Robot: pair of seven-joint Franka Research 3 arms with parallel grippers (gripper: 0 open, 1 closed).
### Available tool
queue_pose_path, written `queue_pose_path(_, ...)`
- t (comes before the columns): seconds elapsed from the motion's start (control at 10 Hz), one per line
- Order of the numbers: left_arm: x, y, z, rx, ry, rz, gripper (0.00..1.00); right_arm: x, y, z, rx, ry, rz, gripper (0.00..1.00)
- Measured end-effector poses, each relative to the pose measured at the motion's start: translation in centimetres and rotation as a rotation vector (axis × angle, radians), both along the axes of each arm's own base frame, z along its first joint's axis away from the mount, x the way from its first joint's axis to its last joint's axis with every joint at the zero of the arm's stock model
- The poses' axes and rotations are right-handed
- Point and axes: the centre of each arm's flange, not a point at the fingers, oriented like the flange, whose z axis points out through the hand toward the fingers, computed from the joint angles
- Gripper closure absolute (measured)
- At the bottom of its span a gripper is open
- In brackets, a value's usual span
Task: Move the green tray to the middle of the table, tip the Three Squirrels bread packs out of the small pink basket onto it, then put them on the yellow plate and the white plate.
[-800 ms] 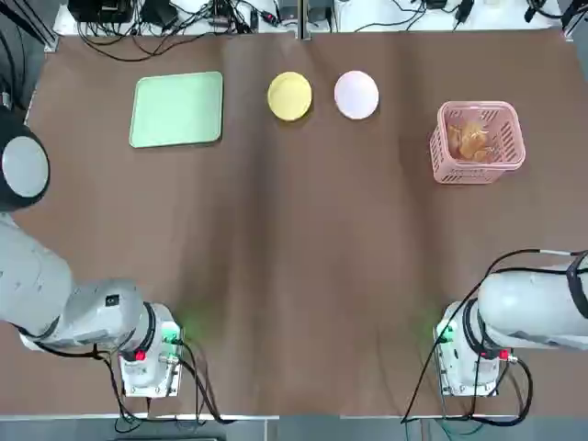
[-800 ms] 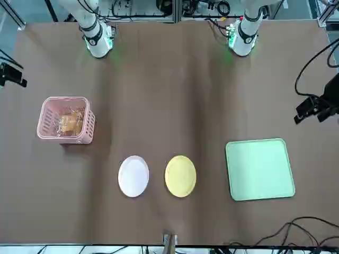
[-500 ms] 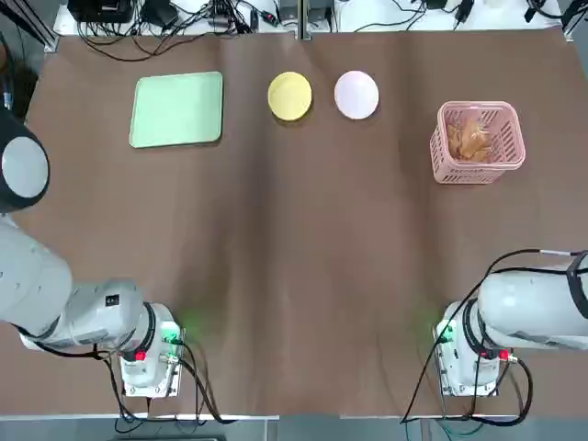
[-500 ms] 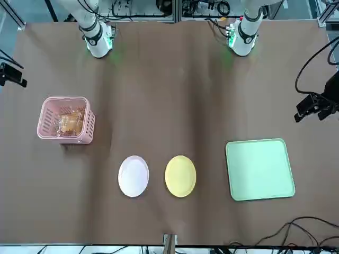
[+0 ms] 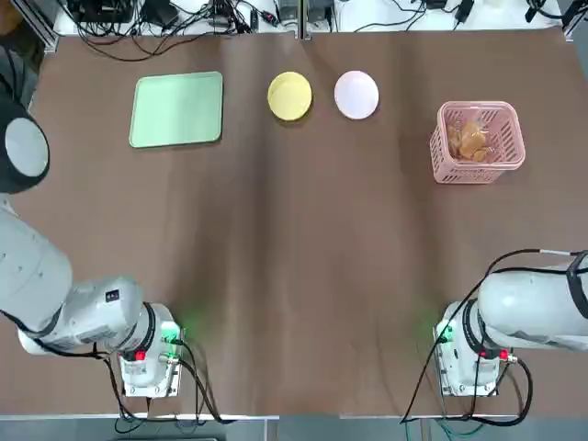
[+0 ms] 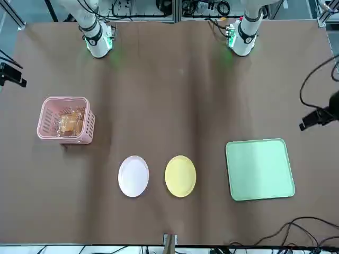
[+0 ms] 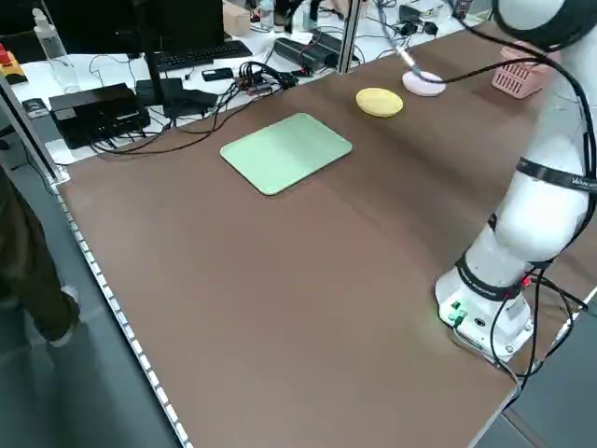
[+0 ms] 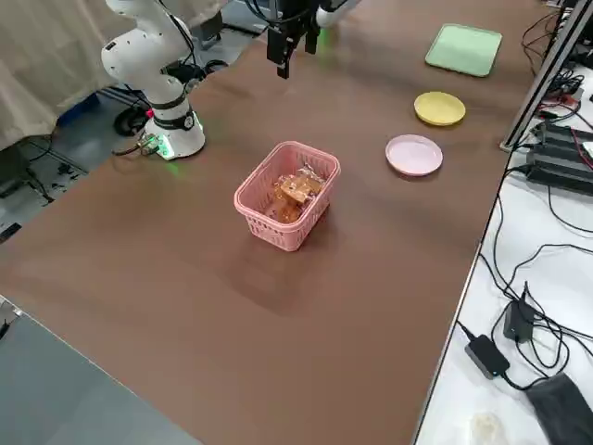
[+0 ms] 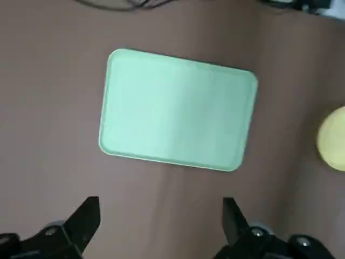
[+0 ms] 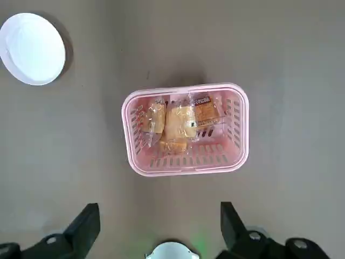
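Observation:
The green tray [image 5: 176, 110] lies flat at the far left of the table [image 5: 294, 257], seen from high above in the left wrist view as the green tray [image 9: 178, 110]. My left gripper [image 9: 160, 216] hangs well above it, open and empty. The small pink basket [image 5: 478, 142] stands upright at the far right with the bread packs [image 10: 180, 124] inside. My right gripper [image 10: 160, 224] hovers high over the basket [image 10: 186, 129], open and empty. Between tray and basket sit the yellow plate [image 5: 289, 96] and, to its right, the white plate [image 5: 356, 95], both bare.
Both arm bases stand at the near edge, the left base [image 5: 147, 354] and the right base [image 5: 469, 354]. Cables and electronics [image 5: 184, 14] lie beyond the far edge. A keyboard and boxes [image 7: 121, 93] sit off the left far corner.
The left arm has shifted a little; in the front view its gripper slid toward the table's edge. Tray, plates and basket have not moved. The right arm is still.

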Motion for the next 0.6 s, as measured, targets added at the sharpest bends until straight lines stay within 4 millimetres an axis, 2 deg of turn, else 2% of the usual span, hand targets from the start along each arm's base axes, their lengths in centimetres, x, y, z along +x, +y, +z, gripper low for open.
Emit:
queue_pose_path(0.1, 1.0, 1.7, -3.0, 0.006, 0.026, 0.013, 0.00, 0.0, 0.0, 0.0, 0.000, 0.000, 0.000, 0.01)
queue_pose_path(0.2, 2.2, 2.8, -7.0, 0.040, 0.037, 0.012, 0.00, 0.0, 0.0, 0.0, 0.000, 0.001, -0.001, 0.01)
queue_pose_path(0.4, 3.8, 4.6, -17.2, 0.106, 0.019, -0.006, 0.00, 0.0, -0.1, 0.0, 0.000, 0.001, -0.001, 0.01)
queue_pose_path(0.6, 2.8, 7.1, -28.0, 0.092, -0.019, 0.008, 0.00, 0.0, -0.1, 0.0, 0.000, 0.002, -0.002, 0.01)
